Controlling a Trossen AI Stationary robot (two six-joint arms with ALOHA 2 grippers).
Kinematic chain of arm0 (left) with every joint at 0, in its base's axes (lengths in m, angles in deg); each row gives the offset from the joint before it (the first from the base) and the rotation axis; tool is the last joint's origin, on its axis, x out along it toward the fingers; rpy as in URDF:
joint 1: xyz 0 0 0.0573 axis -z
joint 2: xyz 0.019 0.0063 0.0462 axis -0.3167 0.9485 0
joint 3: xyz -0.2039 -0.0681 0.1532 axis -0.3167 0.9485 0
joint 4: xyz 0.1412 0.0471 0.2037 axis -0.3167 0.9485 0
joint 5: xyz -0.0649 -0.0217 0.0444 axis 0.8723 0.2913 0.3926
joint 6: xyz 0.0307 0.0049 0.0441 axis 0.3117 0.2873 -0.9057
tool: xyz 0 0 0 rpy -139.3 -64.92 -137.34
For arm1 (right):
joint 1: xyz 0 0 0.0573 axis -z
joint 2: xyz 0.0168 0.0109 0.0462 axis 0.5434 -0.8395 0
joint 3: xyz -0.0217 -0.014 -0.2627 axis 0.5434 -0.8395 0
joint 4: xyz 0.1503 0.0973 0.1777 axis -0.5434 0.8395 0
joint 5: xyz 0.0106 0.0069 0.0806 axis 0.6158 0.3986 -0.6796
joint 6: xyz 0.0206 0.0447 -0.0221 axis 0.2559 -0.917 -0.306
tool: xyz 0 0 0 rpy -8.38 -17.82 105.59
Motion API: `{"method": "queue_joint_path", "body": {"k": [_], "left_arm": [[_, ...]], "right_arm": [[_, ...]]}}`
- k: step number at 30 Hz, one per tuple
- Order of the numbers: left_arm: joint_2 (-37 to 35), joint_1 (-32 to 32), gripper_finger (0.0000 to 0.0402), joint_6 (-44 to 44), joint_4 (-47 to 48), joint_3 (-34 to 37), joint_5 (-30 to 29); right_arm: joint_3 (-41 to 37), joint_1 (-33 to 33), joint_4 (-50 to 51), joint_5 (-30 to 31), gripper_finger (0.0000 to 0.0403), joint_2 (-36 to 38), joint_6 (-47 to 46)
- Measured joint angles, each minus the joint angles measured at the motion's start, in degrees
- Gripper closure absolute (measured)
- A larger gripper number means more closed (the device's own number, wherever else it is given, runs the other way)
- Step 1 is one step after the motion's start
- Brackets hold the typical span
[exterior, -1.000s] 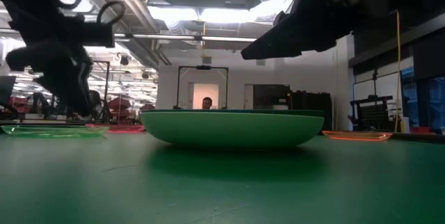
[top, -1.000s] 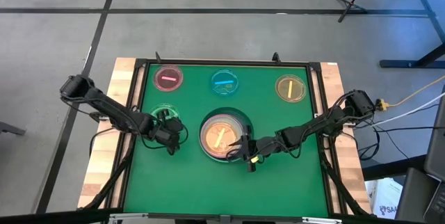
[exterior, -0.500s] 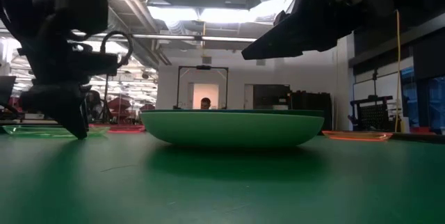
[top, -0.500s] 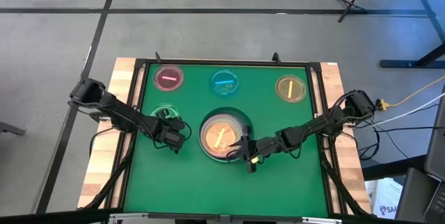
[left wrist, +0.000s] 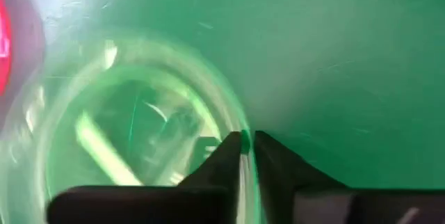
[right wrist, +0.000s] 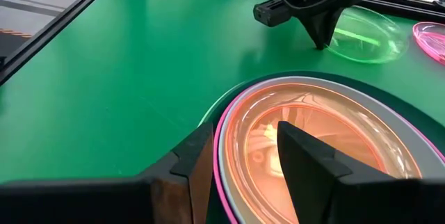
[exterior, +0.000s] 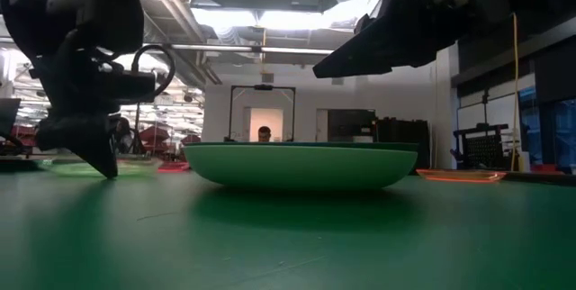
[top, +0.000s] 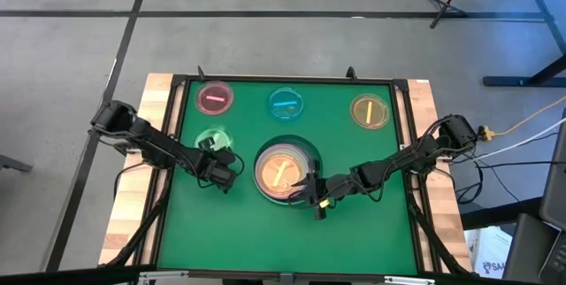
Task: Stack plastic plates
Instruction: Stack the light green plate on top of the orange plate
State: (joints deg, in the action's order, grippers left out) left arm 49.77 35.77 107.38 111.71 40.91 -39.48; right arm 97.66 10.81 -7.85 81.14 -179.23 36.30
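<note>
A stack (top: 285, 172) sits mid-table: a dark green large plate (exterior: 301, 166) holds pale and pink plates and a small amber one (right wrist: 306, 133). Small pink (top: 214, 99), blue (top: 285, 104) and amber (top: 370, 111) plates lie in a row by the far edge. A small translucent green plate (top: 210, 139) lies left of the stack. My left gripper (top: 217, 159) stands at its near rim, shut on it. My right gripper (top: 311, 189) hovers open over the stack's near right rim (right wrist: 229, 123), one finger outside and one above the amber plate, raised clear in the low view (exterior: 337, 65). My left gripper pinches the small green plate's near rim (left wrist: 245, 156) between its two fingertips, one inside the rim and one outside. The fingers come from above, pointing down (exterior: 110, 171). The plate stays low at the table (exterior: 90, 168) and is blurred in the wrist view.
The green mat (top: 265, 232) has open room along its near side and to the right of the stack. A black frame (top: 402, 143) and wooden borders edge the table. A person shows far off in the room behind (exterior: 267, 133).
My left gripper has come down from above the table to the green plate's near rim and stands with its tips at table height. The green plate has shifted a little toward the far edge. My right gripper has kept still.
</note>
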Motion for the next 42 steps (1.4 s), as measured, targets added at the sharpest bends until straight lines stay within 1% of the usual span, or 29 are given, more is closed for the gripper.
{"method": "queue_joint_path", "body": {"k": [3,9,11,16,22,28,31,35,38,40,42], "left_arm": [[0.1,-0.1,0.0396,-0.1,1.0,0.2,-0.7],[0.1,-0.1,0.0398,-0.4,1.6,0.2,-1.5],[0.1,-0.1,0.0399,-1.4,1.6,0.2,-1.6],[0.0,0.4,0.0399,-2.9,1.6,-0.8,-4.0],[0.0,2.7,0.04,-7.8,2.1,-5.3,-6.5],[0.0,6.3,0.04,-10.0,6.9,-12.8,-11.4],[0.0,8.0,0.04,-13.2,6.8,-16.2,-11.7],[-0.1,9.7,0.04,-18.3,3.9,-19.3,-11.7],[-0.1,10.7,0.04,-23.9,-1.9,-19.8,-10.9],[-0.1,11.0,0.04,-27.3,-7.3,-19.5,-8.1],[-0.1,10.7,0.04,-30.2,-13.3,-18.7,-3.4]], "right_arm": [[0.0,0.0,0.0,0.0,0.0254,0.0,0.0],[0.0,0.0,-1.0,0.1,0.0254,-1.0,0.0],[0.0,0.0,-2.9,0.2,0.0254,-2.2,0.1],[0.0,0.0,-4.5,2.3,0.0254,-4.5,0.6],[0.0,0.0,-6.2,3.1,0.0254,-5.2,1.5],[0.0,0.0,-6.4,3.2,0.0254,-5.2,1.6],[0.0,0.0,-6.4,3.3,0.0254,-5.2,1.7],[0.0,0.0,-6.3,7.2,0.0254,-5.2,3.3],[0.0,0.0,-6.3,8.5,0.0254,-5.2,3.7],[0.0,-0.5,-5.6,9.3,0.0254,-4.5,4.4],[0.0,-1.5,-4.9,11.0,0.0254,-2.9,5.6]]}}
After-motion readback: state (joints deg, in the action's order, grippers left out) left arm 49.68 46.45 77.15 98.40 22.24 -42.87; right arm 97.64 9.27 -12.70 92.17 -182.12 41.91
